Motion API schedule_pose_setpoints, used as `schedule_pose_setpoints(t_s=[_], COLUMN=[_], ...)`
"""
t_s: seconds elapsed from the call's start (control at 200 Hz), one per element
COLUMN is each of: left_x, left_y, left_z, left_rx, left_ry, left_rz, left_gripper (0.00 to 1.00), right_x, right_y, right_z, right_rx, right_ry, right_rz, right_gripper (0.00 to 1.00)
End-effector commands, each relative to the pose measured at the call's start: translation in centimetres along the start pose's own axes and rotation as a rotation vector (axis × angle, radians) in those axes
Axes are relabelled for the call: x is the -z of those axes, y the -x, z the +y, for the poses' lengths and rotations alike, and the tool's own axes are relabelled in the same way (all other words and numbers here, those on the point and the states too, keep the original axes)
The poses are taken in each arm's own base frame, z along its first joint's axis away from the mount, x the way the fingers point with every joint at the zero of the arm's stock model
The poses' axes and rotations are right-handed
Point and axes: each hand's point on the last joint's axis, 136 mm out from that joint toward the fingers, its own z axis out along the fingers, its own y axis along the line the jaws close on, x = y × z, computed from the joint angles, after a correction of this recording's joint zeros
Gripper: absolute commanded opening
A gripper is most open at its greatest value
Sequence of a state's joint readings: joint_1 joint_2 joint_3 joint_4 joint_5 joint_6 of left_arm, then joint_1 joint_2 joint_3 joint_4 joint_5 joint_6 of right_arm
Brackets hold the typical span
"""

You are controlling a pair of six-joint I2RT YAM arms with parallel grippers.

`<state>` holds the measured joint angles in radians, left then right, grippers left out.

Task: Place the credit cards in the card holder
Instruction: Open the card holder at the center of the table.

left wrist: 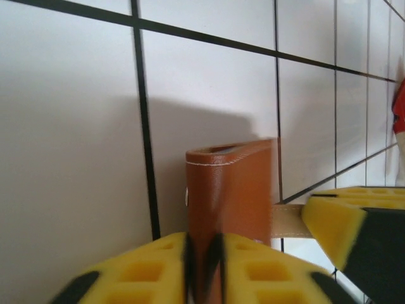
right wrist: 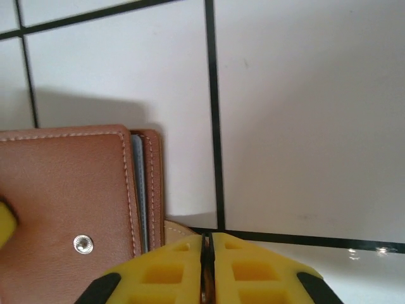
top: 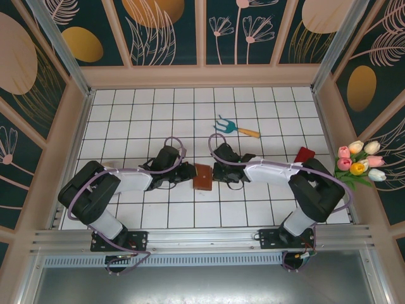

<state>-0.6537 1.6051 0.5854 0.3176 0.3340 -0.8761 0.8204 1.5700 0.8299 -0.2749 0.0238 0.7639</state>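
The card holder (top: 204, 177), a reddish-brown leather wallet, lies broad face up over the white tiles between both arms. My left gripper (top: 188, 172) is opening on its left side. In the left wrist view the yellow pads (left wrist: 152, 266) flank the wallet's spine (left wrist: 231, 190). My right gripper (top: 218, 172) is shut on the wallet's tan strap tab (right wrist: 177, 229), and the wallet (right wrist: 69, 196) with its snap stud lies just to the left. That strap (left wrist: 288, 220) also leads into the right finger (left wrist: 345, 218). A red credit card (top: 304, 154) lies by the right arm. The pale card is hidden.
A blue-headed garden fork (top: 234, 128) lies on the tiles behind the wallet. A bunch of tulips (top: 359, 161) sits at the right wall. Wooden walls fence the tiled floor, and a metal rail runs along the near edge.
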Motion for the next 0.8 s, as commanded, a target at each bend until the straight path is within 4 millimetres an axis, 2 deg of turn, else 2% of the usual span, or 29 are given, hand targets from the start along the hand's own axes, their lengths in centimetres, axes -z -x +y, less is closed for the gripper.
schedule_pose_setpoints(t_s=[0.0,0.065,0.225,0.295,0.345,0.455,0.796], left_x=[0.6,1.1,2.2,2.8,3.3,3.8,2.2], left_y=[0.7,1.0,1.6,1.8,2.0,2.3,1.5], left_z=[0.9,0.8,-0.6,-1.5,-1.9,-1.9,-1.0], left_rx=[-0.012,-0.017,-0.034,-0.045,-0.054,-0.067,-0.078], left_ry=[0.072,0.077,0.04,0.012,0.002,0.015,0.05], left_rz=[-0.029,-0.049,-0.07,-0.08,-0.097,-0.116,-0.04], left_gripper=[0.39,0.52,0.65,0.75,0.78,0.8,0.77], right_x=[3.0,4.2,5.6,6.2,6.4,6.5,6.5], right_y=[2.0,2.2,2.3,2.4,2.5,2.5,2.6], right_z=[3.3,4.6,6.4,7.2,7.6,8.0,8.2], right_rx=[0.014,0.027,0.045,0.049,0.047,0.045,0.044], right_ry=[0.163,0.238,0.339,0.384,0.41,0.429,0.445], right_rz=[-0.064,-0.07,-0.068,-0.076,-0.08,-0.074,-0.076], right_gripper=[0.11,0.11,0.11,0.11,0.12,0.12,0.12])
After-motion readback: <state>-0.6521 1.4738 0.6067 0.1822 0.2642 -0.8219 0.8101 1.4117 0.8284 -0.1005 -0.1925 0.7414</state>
